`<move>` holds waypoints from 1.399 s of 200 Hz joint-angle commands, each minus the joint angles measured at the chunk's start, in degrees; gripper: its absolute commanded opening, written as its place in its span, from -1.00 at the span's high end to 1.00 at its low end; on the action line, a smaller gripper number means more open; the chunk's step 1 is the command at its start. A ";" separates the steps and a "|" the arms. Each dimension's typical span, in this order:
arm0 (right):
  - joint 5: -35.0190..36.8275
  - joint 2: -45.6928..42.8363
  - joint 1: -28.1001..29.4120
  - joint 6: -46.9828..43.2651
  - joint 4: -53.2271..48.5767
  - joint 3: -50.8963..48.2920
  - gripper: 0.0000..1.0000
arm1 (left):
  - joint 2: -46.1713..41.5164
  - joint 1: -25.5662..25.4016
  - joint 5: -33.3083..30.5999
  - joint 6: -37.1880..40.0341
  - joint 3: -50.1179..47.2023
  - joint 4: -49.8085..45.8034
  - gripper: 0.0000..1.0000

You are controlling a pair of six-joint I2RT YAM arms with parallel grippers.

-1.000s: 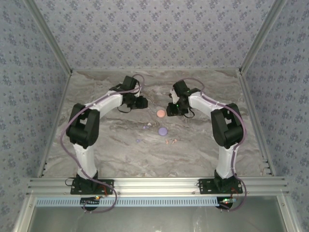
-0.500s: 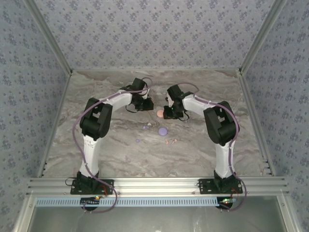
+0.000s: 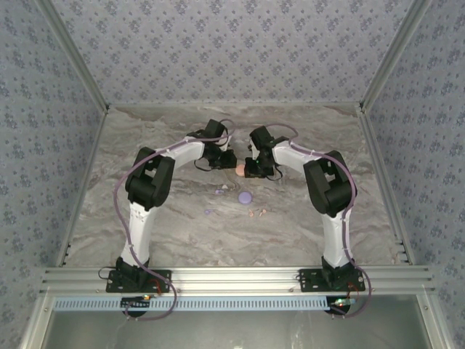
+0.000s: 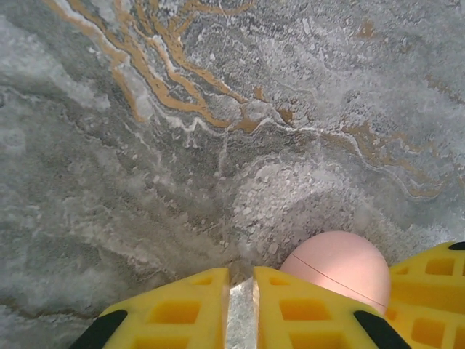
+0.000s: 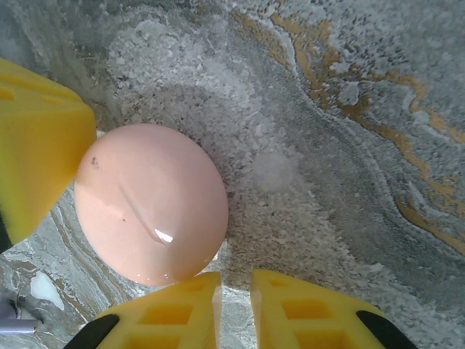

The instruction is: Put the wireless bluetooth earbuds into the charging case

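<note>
Both arms reach to the far middle of the grey marbled tabletop (image 3: 145, 218). Left gripper (image 4: 240, 285): yellow fingers pinched nearly together, nothing between them. Right gripper (image 5: 234, 289): the same. The salmon-pink round plastic disc (image 5: 149, 211) sits between the two grippers; I cannot confirm contact. The tiny pale pink and lavender plastic wireless earbuds (image 3: 256, 213) lie loose nearer me, around the lavender round disc (image 3: 245, 197).
</note>
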 commanded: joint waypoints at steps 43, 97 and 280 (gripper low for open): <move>4.58 3.72 -0.15 -0.42 -2.14 4.45 0.61 | -4.52 -1.31 -0.07 -1.55 -7.63 1.06 0.68; 6.24 4.50 -0.34 -1.52 -3.94 6.82 0.60 | -6.58 -1.79 -1.26 -1.35 -9.60 0.86 0.66; -12.92 1.63 -5.33 -3.16 0.47 5.67 0.31 | -14.23 1.96 5.57 -16.76 -22.16 21.70 -0.03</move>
